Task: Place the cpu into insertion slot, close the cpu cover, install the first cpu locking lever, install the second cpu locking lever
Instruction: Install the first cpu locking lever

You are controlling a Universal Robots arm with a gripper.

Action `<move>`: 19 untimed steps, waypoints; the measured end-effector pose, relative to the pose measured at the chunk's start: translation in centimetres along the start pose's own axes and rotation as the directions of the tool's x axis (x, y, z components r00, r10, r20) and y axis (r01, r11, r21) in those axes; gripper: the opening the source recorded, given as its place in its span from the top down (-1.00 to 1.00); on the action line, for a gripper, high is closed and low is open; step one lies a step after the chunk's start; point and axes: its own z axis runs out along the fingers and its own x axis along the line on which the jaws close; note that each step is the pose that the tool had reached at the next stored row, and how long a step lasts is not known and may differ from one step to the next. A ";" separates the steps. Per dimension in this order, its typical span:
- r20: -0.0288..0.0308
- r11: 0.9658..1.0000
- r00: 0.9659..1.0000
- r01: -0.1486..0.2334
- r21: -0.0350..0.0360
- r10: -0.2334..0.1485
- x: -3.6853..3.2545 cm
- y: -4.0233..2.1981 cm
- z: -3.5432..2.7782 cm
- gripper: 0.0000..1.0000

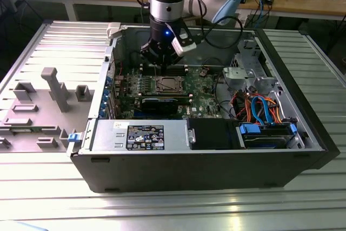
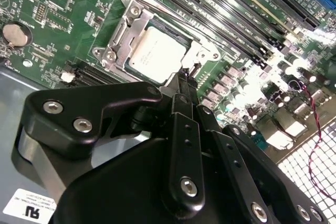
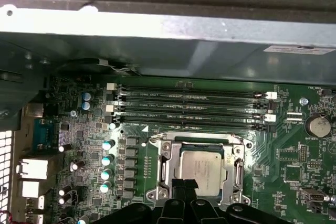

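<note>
The cpu [image 2: 156,53] sits seated in the insertion slot [image 3: 167,167], silvery top up, framed by the cpu cover [image 2: 124,35], which lies flat around it. Judgement: placement and cover closing look done, since the chip shows level through the cover's window in both wrist views.

The claw [image 2: 187,73] hangs just over the socket's edge, directly ahead of the chip in the second wrist view. Its black fingertips [image 3: 184,186] are drawn together into a narrow point, nothing between them that I can see. The tip is at or very near the cover's rim; actual contact cannot be confirmed. A thin locking lever [image 2: 169,8] runs along the far side of the cover from the claw, lying low against the board. Judgement: the narrow closed tip suits pushing or hooking a thin wire lever rather than gripping.

Beyond the socket from the claw, the memory slots [image 3: 191,106] run in parallel rows. In the exterior view the arm [image 1: 165,1] descends into the open computer case [image 1: 205,166], which rests on the desk [image 1: 48,198].
</note>
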 end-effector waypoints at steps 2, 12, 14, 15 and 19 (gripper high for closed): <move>0.000 1.000 1.000 0.000 0.000 0.000 0.06 0.02 -0.05 0.79; 0.000 1.000 1.000 0.000 0.000 0.000 0.14 0.07 -0.39 0.79; 0.000 1.000 1.000 0.000 0.000 0.000 0.15 0.08 -0.45 0.79; 0.000 1.000 1.000 0.000 0.000 0.000 0.15 0.08 -0.47 0.79; 0.000 1.000 1.000 0.000 0.000 0.000 0.16 0.08 -0.62 0.79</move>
